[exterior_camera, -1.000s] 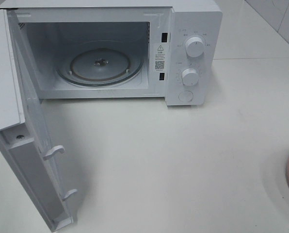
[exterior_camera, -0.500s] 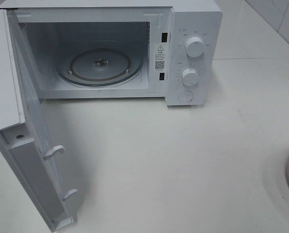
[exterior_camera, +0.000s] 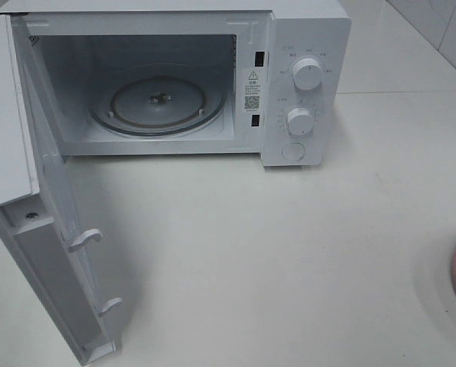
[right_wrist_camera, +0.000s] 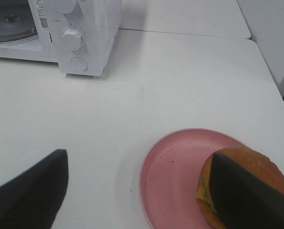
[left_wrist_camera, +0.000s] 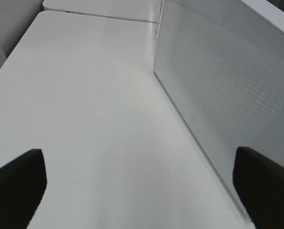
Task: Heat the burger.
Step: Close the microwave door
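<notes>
Right now the burger [right_wrist_camera: 237,164] sits on a pink plate [right_wrist_camera: 173,179] on the white surface [exterior_camera: 289,245], toward four o'clock from the microwave [exterior_camera: 304,84], whose door [exterior_camera: 56,252] hangs open. Right pincer [right_wrist_camera: 142,191] spread above it; left pincer [left_wrist_camera: 142,186] spread, empty.

I work in what looks like a staged kitchen corner set up for testing; a white microwave [exterior_camera: 213,76] stands with its door [exterior_camera: 52,252] swung open on a bare white tabletop [exterior_camera: 289,252]; a pink plate [right_wrist_camera: 175,176] carries a burger [right_wrist_camera: 242,167]; pale tiled wall [exterior_camera: 442,30] shows behind; nothing else of a lived-in home appears.
</notes>
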`<action>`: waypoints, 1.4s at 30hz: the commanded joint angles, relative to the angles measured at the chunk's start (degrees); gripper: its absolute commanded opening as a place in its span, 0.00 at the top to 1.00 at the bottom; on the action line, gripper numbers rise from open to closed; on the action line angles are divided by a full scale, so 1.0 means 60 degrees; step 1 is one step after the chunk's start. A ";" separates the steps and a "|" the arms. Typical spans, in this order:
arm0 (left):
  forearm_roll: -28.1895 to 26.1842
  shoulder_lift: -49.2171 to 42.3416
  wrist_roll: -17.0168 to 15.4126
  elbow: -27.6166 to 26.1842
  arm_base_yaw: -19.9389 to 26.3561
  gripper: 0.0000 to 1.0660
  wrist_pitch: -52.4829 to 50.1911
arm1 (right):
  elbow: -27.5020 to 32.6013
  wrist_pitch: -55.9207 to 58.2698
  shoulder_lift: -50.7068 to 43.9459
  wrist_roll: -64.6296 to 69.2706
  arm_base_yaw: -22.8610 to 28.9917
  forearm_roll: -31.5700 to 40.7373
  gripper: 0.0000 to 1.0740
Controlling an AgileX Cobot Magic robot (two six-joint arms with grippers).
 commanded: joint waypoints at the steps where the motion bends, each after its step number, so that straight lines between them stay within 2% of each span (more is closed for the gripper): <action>1: 0.0000 -0.0076 0.0000 0.0029 0.0000 0.06 -0.0134 | 0.0029 -0.0153 -0.0239 0.0010 -0.0048 0.0029 0.29; 35: 0.0000 -0.0076 0.0000 0.0029 0.0000 0.06 -0.0134 | 0.0029 -0.0153 -0.0239 0.0010 -0.0048 0.0029 0.29; 41: 0.0000 0.0048 -0.0095 -0.0191 0.0000 0.13 -0.0497 | 0.0029 -0.0153 -0.0239 0.0010 -0.0048 0.0029 0.29; 42: 0.0000 0.0277 -0.0086 -0.0267 0.0000 0.19 -0.0745 | 0.0029 -0.0153 -0.0239 0.0010 -0.0048 0.0029 0.29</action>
